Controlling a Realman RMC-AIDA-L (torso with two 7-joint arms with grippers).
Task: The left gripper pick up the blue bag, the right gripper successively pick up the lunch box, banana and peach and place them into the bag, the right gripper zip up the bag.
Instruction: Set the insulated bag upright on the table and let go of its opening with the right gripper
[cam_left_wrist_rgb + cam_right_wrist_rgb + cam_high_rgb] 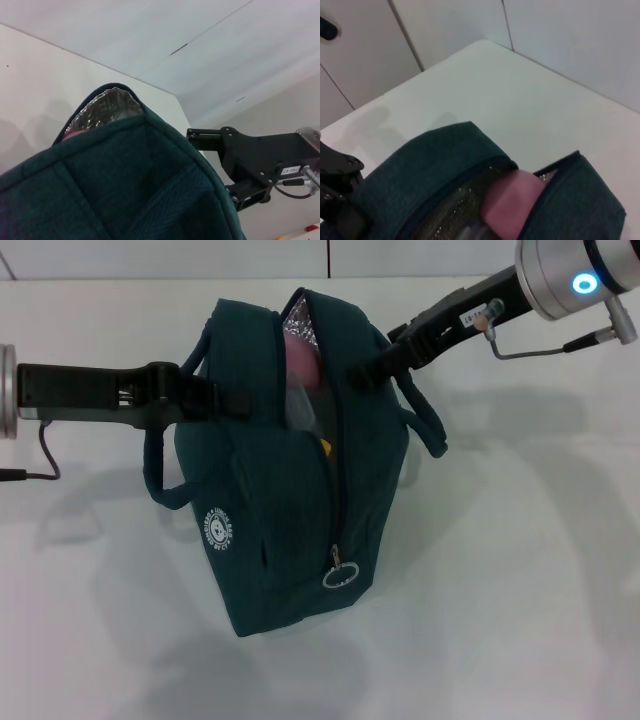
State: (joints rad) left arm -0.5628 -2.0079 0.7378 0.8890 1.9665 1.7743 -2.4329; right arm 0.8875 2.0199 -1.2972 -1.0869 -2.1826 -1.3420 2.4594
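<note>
Head view: left gripper [232, 400] fingers pinch the bag [290, 500] so its mouth gapes; peach [300, 358] inside; right gripper [365, 372] at the rim, fingers' state unclear

The tabletop [520, 570] is a plain white surface filling nearly the whole head view, its far edge running along the top against a pale wall with dark vertical seams. The blue bag [280, 540] sits around the middle of the tabletop, nearer the far edge than the near one; whether its base rests on the surface cannot be told. Soft grey shadows fall across the white around it.
</note>
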